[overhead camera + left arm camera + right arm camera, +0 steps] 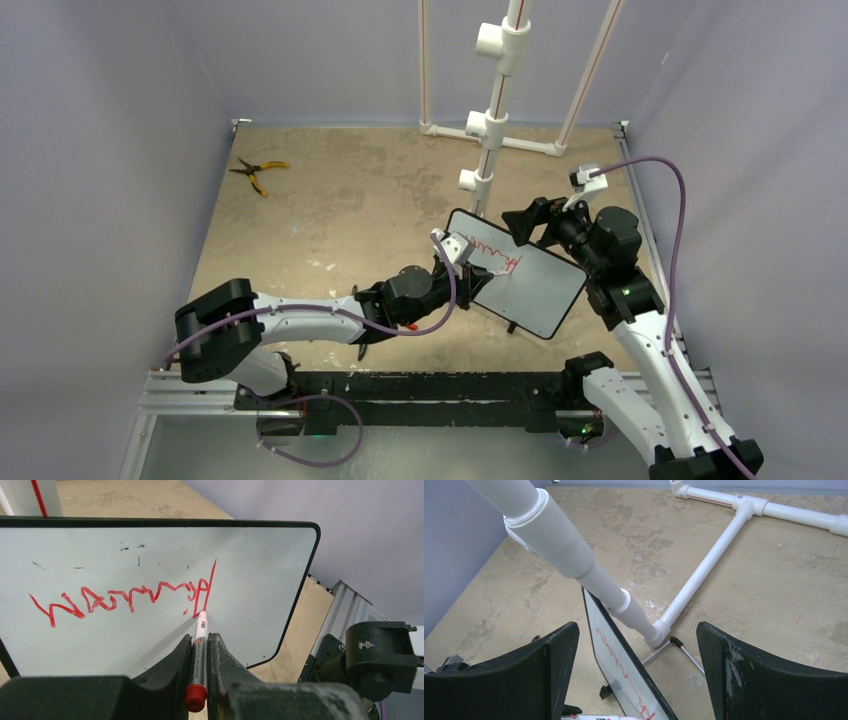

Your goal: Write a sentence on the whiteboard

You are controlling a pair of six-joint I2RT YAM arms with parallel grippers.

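The whiteboard (530, 285) stands on edge on the tabletop (340, 220), right of centre and just in front of the white pipe frame (490, 120), its face turned toward the left arm. The sentence (130, 597) (one line of red scrawl so far) runs across the middle of the white face, and from the left wrist view the letters appear upright. The left end effector (200, 645) is clamped on a red marker (201, 635), whose tip touches the board at the end of the scrawl, under a long slanted stroke. The right end effector (636, 627) hangs over the board's top edge with its fingers (549, 665) wide apart, one on each side of the board and neither touching it. In that view the board (616, 677) passes just beside the slanted pipe (564, 535), and whether they touch is unclear. Yellow-handled pliers (255, 172) lie far off at the tabletop's back left
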